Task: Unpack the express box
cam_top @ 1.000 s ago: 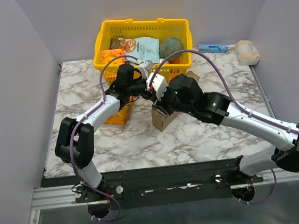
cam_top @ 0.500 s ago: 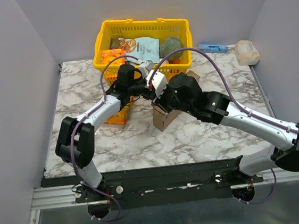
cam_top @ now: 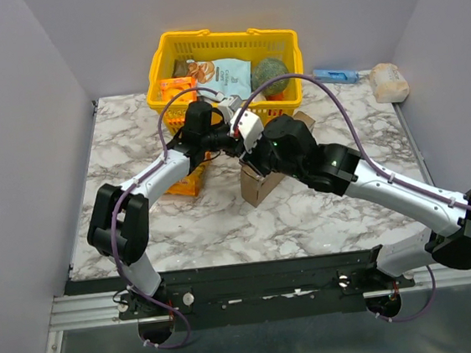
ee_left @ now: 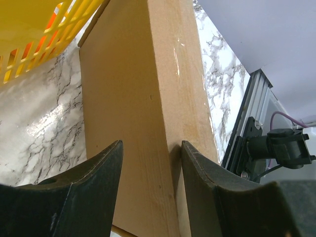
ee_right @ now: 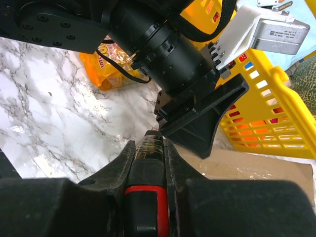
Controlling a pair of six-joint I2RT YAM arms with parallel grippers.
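Both left claw (ee_left: 150, 145) fingers (ee_left: 84, 187) apparently clamp the express box (ee_left: 131, 94).

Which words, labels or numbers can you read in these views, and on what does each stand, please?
No text reads clearly.
White camera module: small printed lines, too blurred to read.
Orange snack bag: partial yellow letters, not readable.
Light blue packet in the yellow basket: print too small.

Nothing reads clearly: print on the white wrist module (ee_right: 266, 28) and the orange packet (ee_right: 104, 68) is too small or blurred.
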